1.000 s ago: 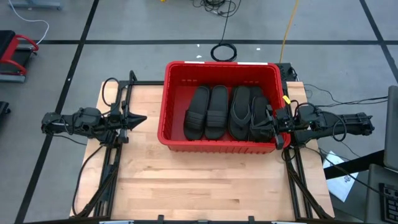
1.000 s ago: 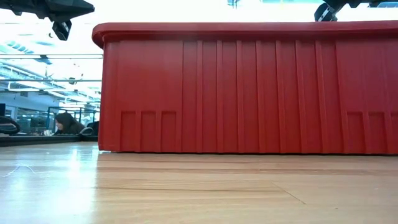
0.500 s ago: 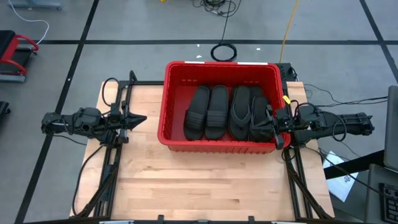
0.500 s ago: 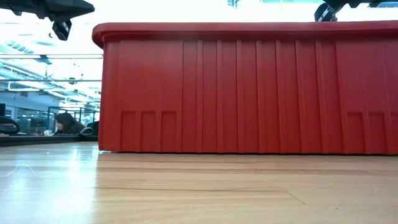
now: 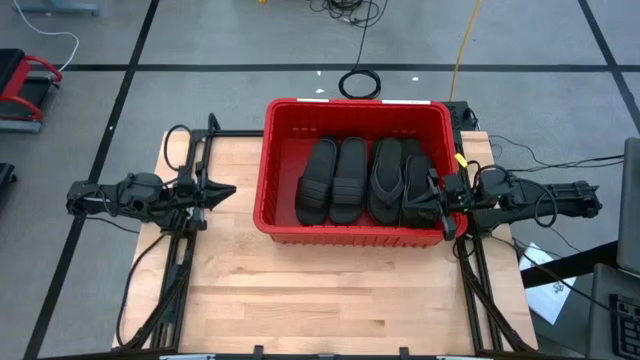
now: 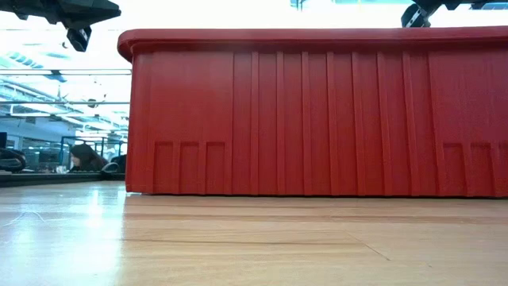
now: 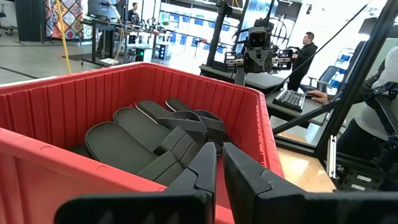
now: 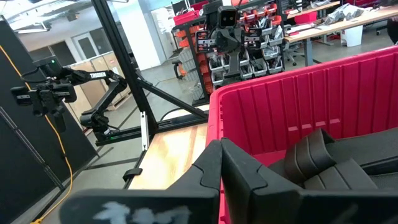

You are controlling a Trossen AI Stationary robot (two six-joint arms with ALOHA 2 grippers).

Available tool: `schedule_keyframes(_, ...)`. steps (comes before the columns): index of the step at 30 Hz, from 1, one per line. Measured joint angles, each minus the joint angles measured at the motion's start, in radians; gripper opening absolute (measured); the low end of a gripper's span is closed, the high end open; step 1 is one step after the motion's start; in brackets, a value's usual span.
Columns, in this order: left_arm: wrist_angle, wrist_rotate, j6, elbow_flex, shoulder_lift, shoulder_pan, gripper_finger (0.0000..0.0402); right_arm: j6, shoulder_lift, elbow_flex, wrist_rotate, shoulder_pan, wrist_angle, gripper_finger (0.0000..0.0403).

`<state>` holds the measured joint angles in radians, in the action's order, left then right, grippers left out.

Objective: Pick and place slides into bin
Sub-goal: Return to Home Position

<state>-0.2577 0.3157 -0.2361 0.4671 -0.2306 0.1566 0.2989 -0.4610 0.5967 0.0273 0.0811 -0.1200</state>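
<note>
Black rubber sandals, slides and flip-flops, lie inside the large rectangular red plastic bin (image 5: 350,103); from above, four show side by side with toes pointing away from the table's near edge; whether more lie beneath cannot be told. The bin stands on the pale wooden table (image 5: 300,290), between the two dark arms. The left gripper (image 5: 228,190) hovers over the table with its tip aimed at the bin; the bin's wall is straight ahead of it and clearly apart from it; its fingers are drawn together to a thin slit and grasp nothing. In its wrist view the left gripper (image 7: 219,168) looks over the bin's rim (image 7: 74,87) onto the sandals (image 7: 143,134), just beyond the fingertips. The right gripper (image 5: 436,205) sits at the opposite wall, its tip reaching over the rim; the nearest sandal lies just past it; its fingers (image 8: 249,171) are pressed together and empty.
</note>
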Motion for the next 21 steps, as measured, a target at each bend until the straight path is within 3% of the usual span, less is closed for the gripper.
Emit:
schedule_keyframes(10,0.000,0.000,0.000,0.000,0.000,0.000,0.0001,0.000,0.000,0.000,0.000,0.000,0.000,0.0000)
schedule_keyframes(21,0.000,0.000,0.000,0.000,0.000,0.000,0.0027,0.000,0.000,0.000,0.000,0.000,0.000,0.0000)
